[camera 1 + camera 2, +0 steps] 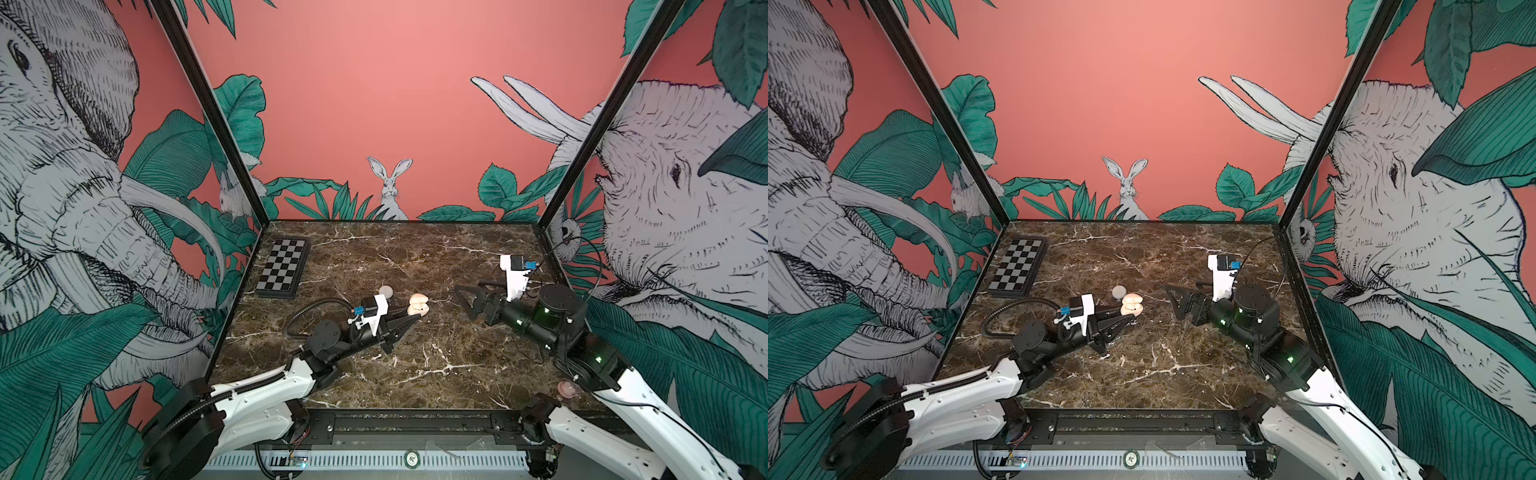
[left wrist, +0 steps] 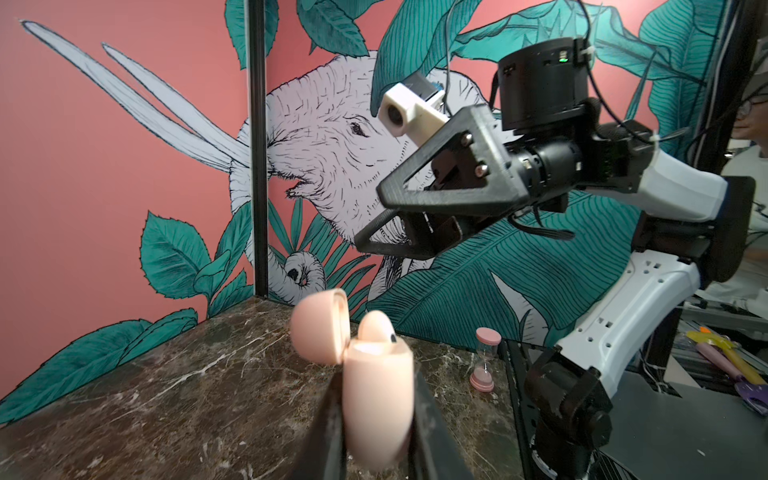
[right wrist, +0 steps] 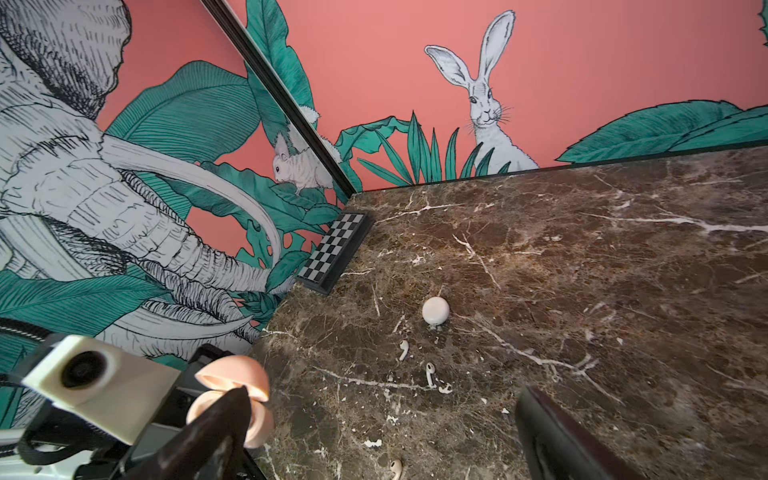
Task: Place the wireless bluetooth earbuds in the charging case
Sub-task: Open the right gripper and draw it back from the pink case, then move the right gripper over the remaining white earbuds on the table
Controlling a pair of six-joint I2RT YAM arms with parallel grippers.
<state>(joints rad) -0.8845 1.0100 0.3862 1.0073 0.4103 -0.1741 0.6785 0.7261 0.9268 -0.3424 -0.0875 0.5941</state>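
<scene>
The left gripper (image 1: 410,320) clamps the open charging case (image 2: 376,399) near the table's centre, one earbud (image 2: 376,328) seated inside. At its three o'clock the right gripper (image 1: 463,302) gapes empty. A loose peach bud (image 3: 395,467) and two white buds (image 3: 430,374) wait on the marble (image 3: 582,291).

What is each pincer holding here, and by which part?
The left pincer clamps the open pink charging case by its lower body; the right pincer is open, holding nothing.

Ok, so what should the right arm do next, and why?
Probably lower the open, empty right gripper onto the loose peach bud on the marble: the left gripper holds the open case with only one bud showing.
</scene>
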